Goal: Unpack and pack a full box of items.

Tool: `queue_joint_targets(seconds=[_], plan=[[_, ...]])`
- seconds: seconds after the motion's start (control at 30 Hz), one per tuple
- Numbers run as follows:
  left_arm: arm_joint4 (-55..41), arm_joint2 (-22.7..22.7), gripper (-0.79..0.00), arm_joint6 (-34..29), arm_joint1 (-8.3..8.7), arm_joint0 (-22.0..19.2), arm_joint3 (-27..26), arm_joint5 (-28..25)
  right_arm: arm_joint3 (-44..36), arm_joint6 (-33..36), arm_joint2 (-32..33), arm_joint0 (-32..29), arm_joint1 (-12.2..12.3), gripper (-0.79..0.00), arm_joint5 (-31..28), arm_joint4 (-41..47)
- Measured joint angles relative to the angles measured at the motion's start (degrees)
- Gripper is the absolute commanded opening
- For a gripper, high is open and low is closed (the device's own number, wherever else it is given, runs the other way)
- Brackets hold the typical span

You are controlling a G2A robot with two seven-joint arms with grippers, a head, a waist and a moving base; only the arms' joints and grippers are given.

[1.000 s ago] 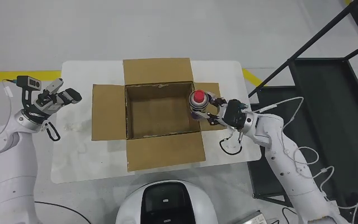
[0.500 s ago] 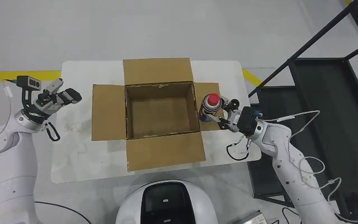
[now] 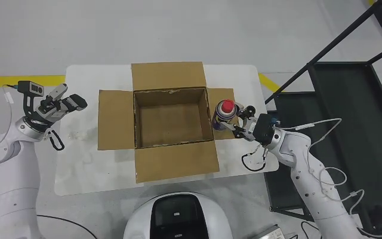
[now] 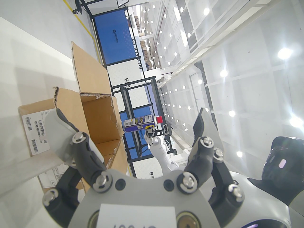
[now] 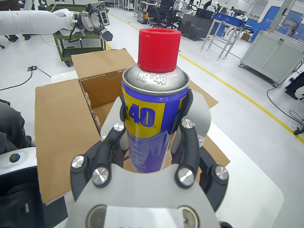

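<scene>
Over the last second my right arm pulled back to the right. The spray can (image 3: 224, 109) was sitting over the right rim of the box (image 3: 173, 122), and now it's outside it, over the right flap (image 3: 222, 94). In the last half second nothing budged, and my left arm hasn't shifted at all.

My right fingers (image 3: 230, 117) are clamped on the can's body, one on each side. The red cap and silver shoulder stick up clear of them. The can is upright. From the right wrist camera my own fingers block the can's base, so I can't tell if it's resting on the flap or hanging just above it.

The box sits in the middle of the desk (image 3: 245, 77) with all four flaps folded out and its brown floor showing. Its right wall stands between the can and the inside. The left flap (image 3: 115, 119) points toward my other arm, and the near flap (image 3: 176, 160) reaches almost to the desk's front edge.

My left fingers (image 3: 71, 97) are spread wide with nothing in them. They're up at the desk's left edge, well apart from the box. Beside the desk on the right there's a black metal frame (image 3: 334, 77), close to my right arm.
</scene>
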Motion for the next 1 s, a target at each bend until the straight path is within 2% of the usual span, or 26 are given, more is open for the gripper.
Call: queue_joint_targets(seconds=[0.13, 0.4, 0.77, 1.0], plan=[[0.0, 0.0, 0.0, 0.0, 0.0, 0.0, 0.0, 0.0, -0.4, -3.4, 3.9, -2.6, 0.5, -0.785, 0.3, 0.7], [0.0, 0.0, 0.0, 0.0, 0.0, 0.0, 0.0, 0.0, 6.0, -20.0, 12.4, -11.3, 1.1, -0.785, 4.7, -2.2], [0.0, 0.0, 0.0, 0.0, 0.0, 0.0, 0.0, 0.0, 21.9, -33.5, 9.4, -13.1, 0.5, -0.785, 10.3, -5.3], [0.0, 0.0, 0.0, 0.0, 0.0, 0.0, 0.0, 0.0, 24.1, -35.1, 7.9, -12.7, 0.3, -0.785, 10.3, -6.4]])
